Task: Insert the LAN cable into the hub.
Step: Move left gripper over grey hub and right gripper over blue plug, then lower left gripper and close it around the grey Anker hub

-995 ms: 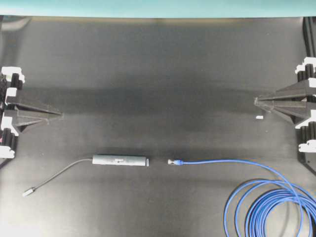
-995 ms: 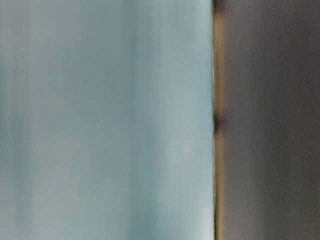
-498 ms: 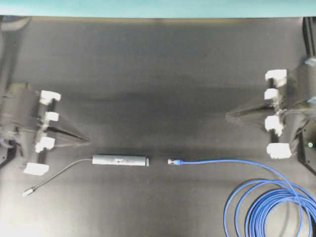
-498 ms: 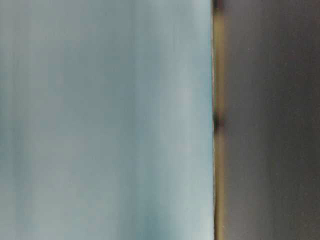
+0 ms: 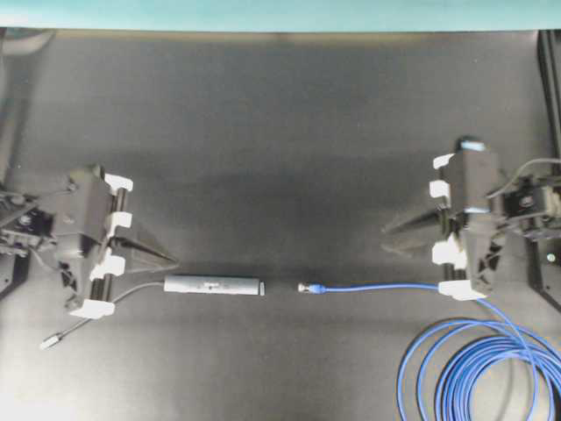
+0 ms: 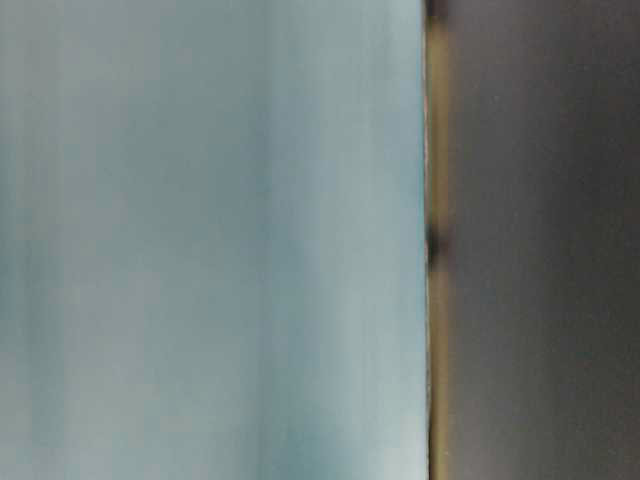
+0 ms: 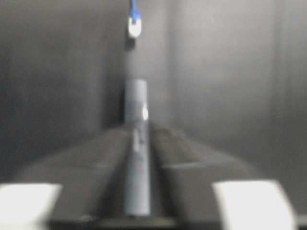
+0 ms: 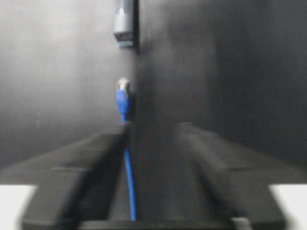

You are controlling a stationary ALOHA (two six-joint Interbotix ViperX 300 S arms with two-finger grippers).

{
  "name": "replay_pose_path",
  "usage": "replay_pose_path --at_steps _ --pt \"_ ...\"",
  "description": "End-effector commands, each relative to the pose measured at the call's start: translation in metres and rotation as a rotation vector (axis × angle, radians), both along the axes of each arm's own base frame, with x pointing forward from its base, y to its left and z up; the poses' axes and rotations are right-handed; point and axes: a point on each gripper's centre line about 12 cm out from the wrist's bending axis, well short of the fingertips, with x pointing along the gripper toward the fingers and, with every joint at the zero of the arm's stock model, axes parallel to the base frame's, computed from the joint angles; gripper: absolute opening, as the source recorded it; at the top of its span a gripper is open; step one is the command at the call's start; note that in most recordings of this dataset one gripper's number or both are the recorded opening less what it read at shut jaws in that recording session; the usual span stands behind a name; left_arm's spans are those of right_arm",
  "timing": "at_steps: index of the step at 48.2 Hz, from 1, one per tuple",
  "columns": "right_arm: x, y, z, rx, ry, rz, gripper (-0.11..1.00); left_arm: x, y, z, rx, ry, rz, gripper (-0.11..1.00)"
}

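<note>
Both black grippers, left (image 5: 166, 260) & right (image 5: 394, 237), advanced inward, jaws now apart; slim dark-grey bar hub (image 5: 215, 285) at 9 o'clock of bright-blue LAN cable (image 5: 377, 287), unmoved.

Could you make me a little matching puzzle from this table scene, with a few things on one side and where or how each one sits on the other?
Things:
1. hub
2. LAN cable
3. left gripper
4. right gripper

Places or states:
A. bright blue, coiled in loops at the lower right of the overhead view
B. on the right, its fingers pointing left above the straight run of blue cable
C. dark grey bar lying flat, thin grey tail trailing off to the left
D. on the left, just beside the grey bar's tail end

Pairs: 1-C, 2-A, 3-D, 4-B
</note>
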Motion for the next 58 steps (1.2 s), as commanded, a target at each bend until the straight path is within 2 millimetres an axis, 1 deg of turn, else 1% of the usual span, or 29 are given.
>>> replay_pose_path --at_steps 1,4,7,8,10,12,15,17,24,30,37,43,49,58 --pt "0.006 0.006 -0.004 0.002 0.005 0.019 0.58 0.007 -0.001 -0.003 -0.001 -0.014 -0.004 0.3" --pt "0.009 0.01 -0.009 0.003 0.013 0.028 0.73 0.01 -0.001 -0.011 -0.003 -0.01 -0.002 0.49" --pt "0.012 0.013 -0.015 0.003 0.02 0.037 0.84 0.015 0.0 -0.02 -0.005 -0.004 0.002 0.67" --pt "0.013 0.014 -0.016 0.002 0.02 0.038 0.85 0.016 0.0 -0.023 -0.005 -0.002 0.005 0.73" --pt "0.016 0.016 -0.02 0.003 0.022 0.041 0.85 0.02 0.0 -0.028 -0.007 -0.005 0.005 0.81" --pt "0.018 0.017 -0.024 0.002 0.021 0.043 0.83 0.024 0.001 -0.034 -0.008 -0.005 0.009 0.86" --pt "0.024 0.018 -0.029 0.005 0.01 0.043 0.82 0.029 0.002 -0.045 -0.011 -0.01 0.011 0.8" --pt "0.026 0.019 -0.031 0.005 0.004 0.043 0.82 0.032 0.001 -0.051 -0.014 -0.009 0.009 0.79" --pt "0.033 0.021 -0.032 0.023 -0.014 0.033 0.82 0.041 0.0 -0.066 -0.049 -0.021 0.02 0.83" --pt "0.036 0.022 -0.031 0.036 -0.014 0.026 0.82 0.046 -0.004 -0.078 -0.064 -0.016 0.012 0.83" --pt "0.035 0.026 -0.03 0.043 -0.013 0.032 0.82 0.048 -0.011 -0.09 -0.067 0.013 -0.005 0.83" --pt "0.037 0.03 -0.029 0.063 -0.015 0.03 0.82 0.048 -0.011 -0.101 -0.072 0.038 -0.001 0.83" --pt "0.037 0.03 -0.029 0.073 -0.012 0.021 0.82 0.05 -0.011 -0.109 -0.073 0.041 0.0 0.83" --pt "0.037 0.03 -0.029 0.075 -0.012 0.021 0.82 0.05 -0.011 -0.126 -0.067 0.089 0.0 0.83"
